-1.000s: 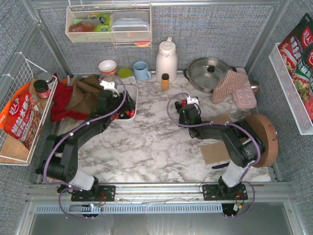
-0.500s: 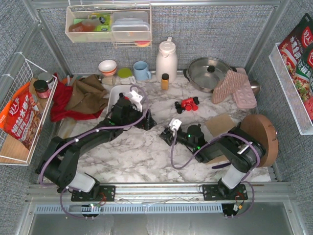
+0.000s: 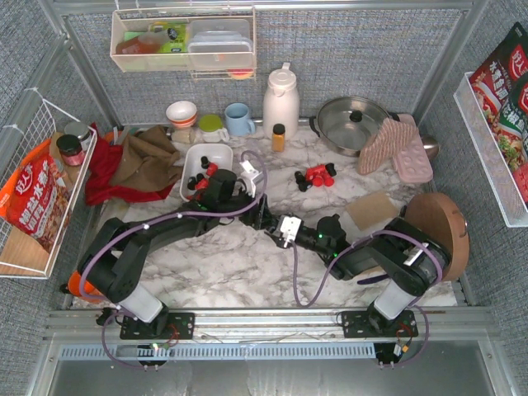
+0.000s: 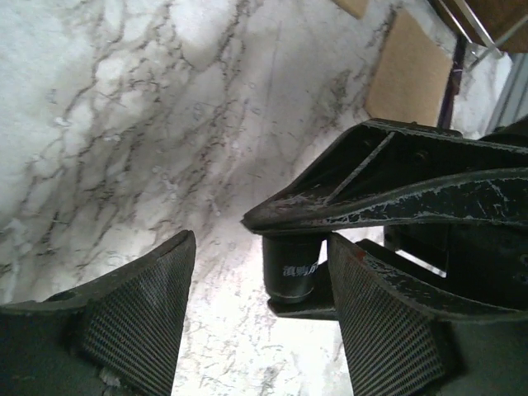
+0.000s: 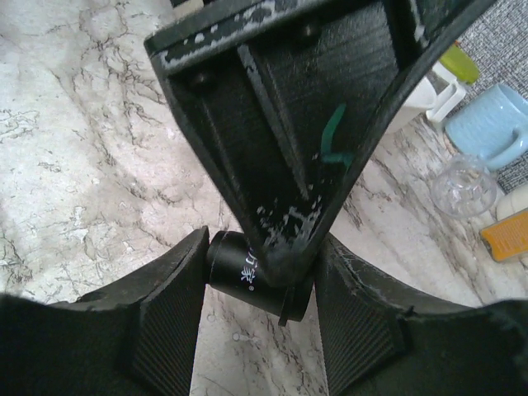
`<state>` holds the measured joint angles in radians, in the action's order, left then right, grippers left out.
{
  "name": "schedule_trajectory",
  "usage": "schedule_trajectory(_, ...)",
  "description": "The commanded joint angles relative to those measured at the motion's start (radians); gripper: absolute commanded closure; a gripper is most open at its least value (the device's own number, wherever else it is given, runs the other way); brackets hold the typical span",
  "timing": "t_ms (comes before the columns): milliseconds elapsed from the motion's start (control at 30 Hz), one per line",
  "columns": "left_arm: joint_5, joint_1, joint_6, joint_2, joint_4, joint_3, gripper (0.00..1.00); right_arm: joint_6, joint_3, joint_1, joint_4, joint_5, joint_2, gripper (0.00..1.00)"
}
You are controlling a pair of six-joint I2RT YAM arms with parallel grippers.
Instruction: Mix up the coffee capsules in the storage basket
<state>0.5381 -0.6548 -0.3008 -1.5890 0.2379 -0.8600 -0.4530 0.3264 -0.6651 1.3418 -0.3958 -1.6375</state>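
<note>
Out in the middle of the white, grey-veined marble counter [image 3: 223, 264] the two black arms meet tip to tip, near and to the right of the shallow white rectangular storage basket [image 3: 216, 150]. The right arm [image 3: 388, 247] reaches in from the right, and the right jaws are clenched on a single small black tapered coffee capsule [image 5: 239, 268] lying sideways between the ribbed pads. The left arm [image 3: 157, 231] stretches across from the left. The left jaws stand released, one pad on each side of that same capsule [image 4: 293, 268], with a clear gap on one side and one of the right arm's fingers crossing between them. The basket sits at the back of the counter, left of centre, with a handful of glossy red and black capsules [image 3: 200, 177] inside. A loose cluster of red and black capsules [image 3: 316, 174] lies on the counter farther right, well apart from the basket.
</note>
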Motion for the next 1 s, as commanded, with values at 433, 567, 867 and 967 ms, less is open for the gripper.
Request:
schedule_trajectory(433,0.125,-0.035,-0.083,0.002,0.168,0.084,0.42,-0.021,-0.001,-0.010,0.055,0.033,0.019,0.68)
schedule_trajectory(567,0.030,-0.034,-0.085,0.020,0.182,0.094,0.62,0.005,0.003,-0.009,0.054,0.074,0.020,0.59)
schedule_trajectory(867,-0.300,-0.004,-0.081,0.091,0.081,0.064,0.72,0.089,0.004,0.002,0.036,0.222,0.056,0.01)
schedule_trajectory(967,-0.412,0.044,-0.081,0.112,0.061,0.050,0.71,0.172,0.019,0.015,-0.023,0.339,0.099,0.01)
